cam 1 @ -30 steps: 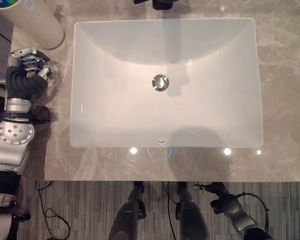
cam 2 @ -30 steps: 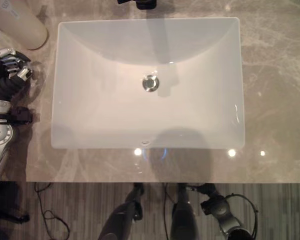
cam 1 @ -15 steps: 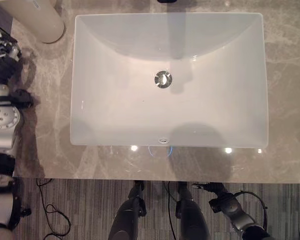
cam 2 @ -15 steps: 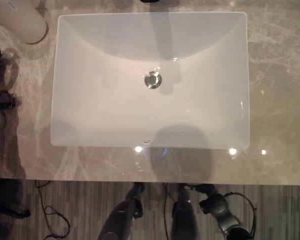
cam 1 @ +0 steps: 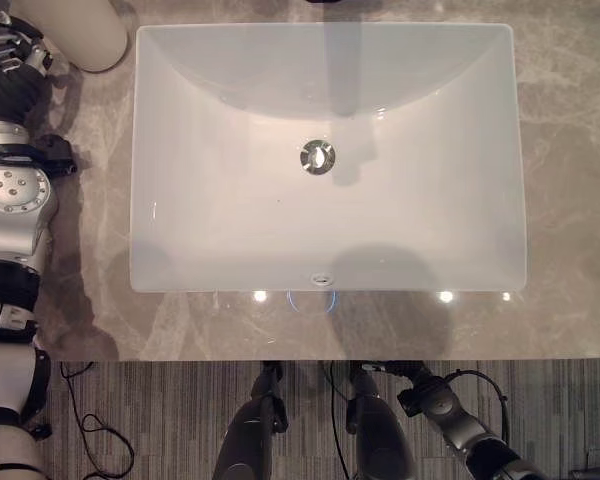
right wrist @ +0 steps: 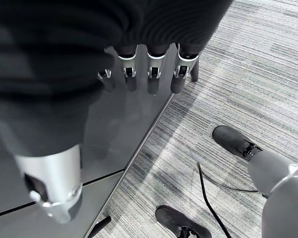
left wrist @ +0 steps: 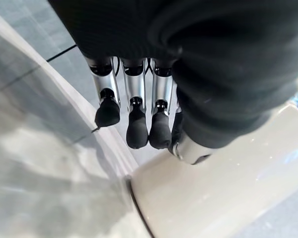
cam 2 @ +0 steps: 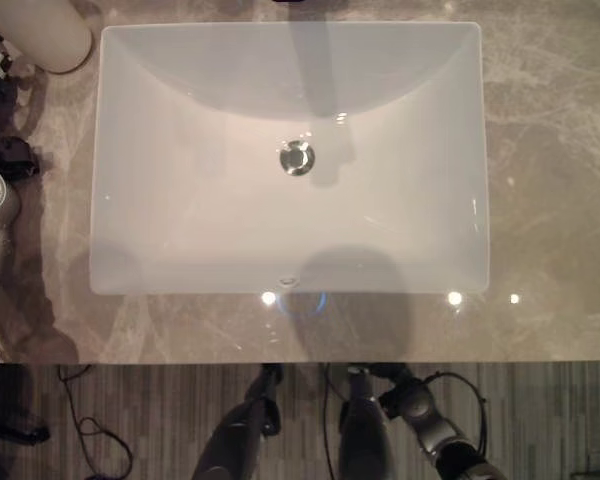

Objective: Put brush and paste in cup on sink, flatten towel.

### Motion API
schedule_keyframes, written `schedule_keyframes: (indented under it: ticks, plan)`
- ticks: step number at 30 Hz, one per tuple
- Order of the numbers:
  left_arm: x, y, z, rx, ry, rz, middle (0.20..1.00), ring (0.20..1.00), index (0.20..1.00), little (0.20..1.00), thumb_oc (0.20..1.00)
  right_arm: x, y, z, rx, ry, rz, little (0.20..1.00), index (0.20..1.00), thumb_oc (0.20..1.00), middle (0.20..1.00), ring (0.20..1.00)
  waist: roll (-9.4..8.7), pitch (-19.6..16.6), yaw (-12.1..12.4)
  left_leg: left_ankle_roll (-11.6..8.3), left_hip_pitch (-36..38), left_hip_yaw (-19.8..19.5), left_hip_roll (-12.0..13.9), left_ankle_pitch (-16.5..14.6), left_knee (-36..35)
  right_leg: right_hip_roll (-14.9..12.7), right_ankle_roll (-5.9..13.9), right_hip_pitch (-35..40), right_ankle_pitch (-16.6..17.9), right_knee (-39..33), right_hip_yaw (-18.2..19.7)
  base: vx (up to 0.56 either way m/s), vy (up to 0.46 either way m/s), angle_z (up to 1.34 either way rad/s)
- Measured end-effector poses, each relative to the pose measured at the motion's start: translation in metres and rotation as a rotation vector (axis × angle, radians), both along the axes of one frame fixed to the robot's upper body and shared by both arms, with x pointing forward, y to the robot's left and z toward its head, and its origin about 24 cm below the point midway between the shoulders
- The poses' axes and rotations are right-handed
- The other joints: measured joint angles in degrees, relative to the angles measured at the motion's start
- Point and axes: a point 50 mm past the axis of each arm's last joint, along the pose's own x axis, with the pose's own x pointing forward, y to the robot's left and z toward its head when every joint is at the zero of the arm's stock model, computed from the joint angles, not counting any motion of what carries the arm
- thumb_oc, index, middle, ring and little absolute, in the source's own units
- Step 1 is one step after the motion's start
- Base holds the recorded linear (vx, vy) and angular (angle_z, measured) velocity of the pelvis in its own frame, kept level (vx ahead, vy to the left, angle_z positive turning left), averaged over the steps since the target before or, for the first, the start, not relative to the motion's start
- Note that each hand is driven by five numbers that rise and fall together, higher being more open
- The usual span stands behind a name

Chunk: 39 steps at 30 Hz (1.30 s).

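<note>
A tall cream cup [cam 1: 80, 35] stands on the counter at the sink's far left corner. My left hand [cam 1: 12, 52] hovers just left of it over the counter's left edge. In the left wrist view its fingers [left wrist: 136, 130] are curled nearly shut and hold nothing, with the cup's wall [left wrist: 228, 188] close beside the thumb. My right hand [cam 1: 423, 392] hangs below the counter's front edge on the right. In the right wrist view its fingers [right wrist: 151, 79] are relaxed and empty next to the dark cabinet front.
A white rectangular sink [cam 1: 230, 230] with a metal drain [cam 1: 318, 157] takes up the middle of the grey marble counter [cam 1: 570, 200]. Striped grey carpet [right wrist: 248, 89] lies below the counter's front edge.
The left hand has moved away from me along the counter's left side and now stands level with the cup. The view itself has shifted a little.
</note>
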Motion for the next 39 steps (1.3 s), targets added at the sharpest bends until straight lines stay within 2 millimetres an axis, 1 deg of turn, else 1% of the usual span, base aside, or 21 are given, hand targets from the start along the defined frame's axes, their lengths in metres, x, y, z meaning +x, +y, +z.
schedule_keyframes:
  ticks: [4, 10, 12, 13, 16, 17, 21, 26, 29, 31, 33, 36, 39]
  plan:
    - [0.0, 0.0, -0.002, -0.001, -0.002, 0.009, 0.2, 0.2, 0.2, 0.2, 0.2, -0.001, -0.002, -0.002, -0.005, 0.01, -0.006, 1.0, 1.0, 1.0, 1.0, 1.0, -0.01, 0.0, -0.1, 0.0, 0.1, 0.2, 0.1, 0.0, 0.0, 0.0, -0.01, 0.0, 0.1, 0.0, 0.2, -0.01, -0.025, -0.05]
    - [-0.015, 0.005, -0.016, -0.032, -0.032, -0.005, 0.2, 0.2, 0.2, 0.2, 0.2, -0.001, -0.003, -0.002, -0.007, 0.012, -0.008, 1.0, 1.0, 1.0, 1.0, 1.0, -0.06, 0.0, -0.2, 0.03, 0.4, 0.4, 0.6, 0.0, 0.0, 0.4, -0.26, 0.0, 0.3, 0.0, 0.4, -0.01, -0.026, -0.03]
    - [-0.02, 0.007, -0.022, -0.039, -0.032, -0.007, 0.2, 0.2, 0.2, 0.2, 0.2, -0.001, -0.003, -0.002, -0.009, 0.014, -0.009, 1.0, 1.0, 1.0, 1.0, 1.0, -0.06, 0.0, 0.1, -0.11, 0.4, 0.4, 0.9, 0.1, 0.0, 0.8, -0.36, 0.0, 0.4, 0.0, 0.4, -0.01, -0.048, -0.02]
    - [-0.026, 0.008, -0.026, -0.054, -0.048, -0.017, 0.2, 0.2, 0.2, 0.2, 0.2, 0.0, -0.003, -0.001, -0.006, 0.008, -0.007, 1.0, 1.0, 1.0, 1.0, 1.0, -0.06, 0.0, 0.0, -0.16, 0.4, 0.4, 1.0, 0.1, 0.0, 0.9, -0.39, 0.0, 0.4, 0.0, 0.4, -0.01, -0.033, -0.02]
    - [-0.046, 0.003, -0.045, -0.005, -0.054, -0.057, 0.2, 0.2, 0.2, 0.2, 0.2, 0.0, -0.006, -0.001, -0.003, 0.004, -0.027, 1.0, 1.0, 1.0, 1.0, 1.0, -0.03, 0.0, 0.3, -0.28, 0.5, 0.4, 1.2, 0.2, 0.0, 1.0, -0.4, 0.1, 0.4, 0.0, 0.4, 0.0, 0.0, 0.0]
    - [-0.049, 0.005, -0.05, -0.006, -0.047, -0.05, 0.2, 0.2, 0.2, 0.2, 0.2, 0.0, -0.008, 0.0, -0.002, 0.001, -0.036, 1.0, 1.0, 1.0, 1.0, 1.0, -0.02, 0.0, 0.6, -0.33, 0.6, 0.4, 1.3, 0.2, 0.0, 1.1, -0.4, 0.1, 0.4, 0.0, 0.4, 0.0, 0.0, 0.0]
    - [-0.049, 0.007, -0.054, -0.006, -0.036, -0.034, 0.2, 0.2, 0.2, 0.2, 0.2, -0.002, -0.014, 0.0, 0.003, -0.005, -0.066, 1.0, 1.0, 1.0, 1.0, 1.0, -0.01, 0.0, 1.7, -0.51, 0.6, 0.3, 1.3, 0.3, 0.0, 1.1, -0.54, 0.1, 0.5, 0.0, 0.4, 0.0, 0.0, 0.0]
    - [-0.044, 0.005, -0.05, 0.034, -0.03, -0.018, 0.2, 0.2, 0.2, 0.2, 0.2, -0.005, -0.015, -0.002, 0.003, 0.001, -0.068, 1.0, 1.0, 1.0, 1.0, 1.0, 0.07, 0.0, 1.8, -0.71, 0.4, 0.1, 1.3, 0.4, 0.0, 1.1, -0.7, 0.1, 0.6, 0.0, 0.3, 0.0, 0.0, 0.0]
    - [-0.035, -0.001, -0.041, 0.06, -0.037, -0.015, 0.2, 0.2, 0.2, 0.2, 0.2, -0.008, -0.016, -0.003, 0.003, 0.007, -0.069, 1.0, 1.0, 1.0, 1.0, 1.0, 0.19, -0.1, 1.8, -0.71, 0.3, 0.1, 1.3, 0.5, 0.0, 1.1, -0.72, -0.1, 0.7, 0.0, 0.3, 0.0, 0.0, 0.0]
    - [-0.027, -0.007, -0.032, 0.081, -0.04, -0.016, 0.2, 0.2, 0.2, 0.2, 0.2, -0.008, -0.015, -0.004, 0.004, 0.007, -0.067, 1.0, 1.0, 1.0, 1.0, 1.0, 0.18, -0.1, 1.8, -0.71, 0.2, 0.1, 1.3, 0.5, 0.0, 1.1, -0.76, -0.2, 0.7, 0.0, 0.3, 0.0, 0.0, 0.0]
    - [-0.015, -0.015, -0.017, 0.109, -0.047, -0.023, 0.2, 0.2, 0.2, 0.2, 0.2, -0.008, -0.014, -0.004, 0.006, 0.006, -0.064, 1.0, 1.0, 1.0, 1.0, 1.0, 0.19, -0.1, 1.6, -0.67, -0.4, 0.2, 1.3, 0.5, 0.0, 1.0, -0.75, -0.7, 0.8, 0.0, 0.3, 0.0, 0.0, 0.0]
    - [-0.013, -0.021, -0.004, 0.119, -0.081, -0.036, 0.2, 0.2, 0.2, 0.2, 0.2, -0.008, -0.014, -0.004, 0.004, 0.009, -0.063, 1.0, 1.0, 1.0, 1.0, 1.0, 0.35, -0.2, 1.0, -0.29, -1.2, 0.5, 1.2, 1.0, 0.0, 1.1, -0.81, -1.7, 1.0, 0.0, 0.8, 0.0, 0.008, -0.05]
    - [-0.009, -0.023, 0.001, 0.128, -0.078, -0.034, 0.2, 0.2, 0.2, 0.2, 0.2, -0.007, -0.013, -0.003, 0.005, 0.006, -0.058, 1.0, 1.0, 1.0, 1.0, 1.0, 0.37, -0.2, 0.6, -0.28, -1.2, 0.6, 1.3, 1.0, 0.0, 1.1, -0.82, -1.8, 1.0, 0.0, 0.9, 0.0, 0.0, 0.0]
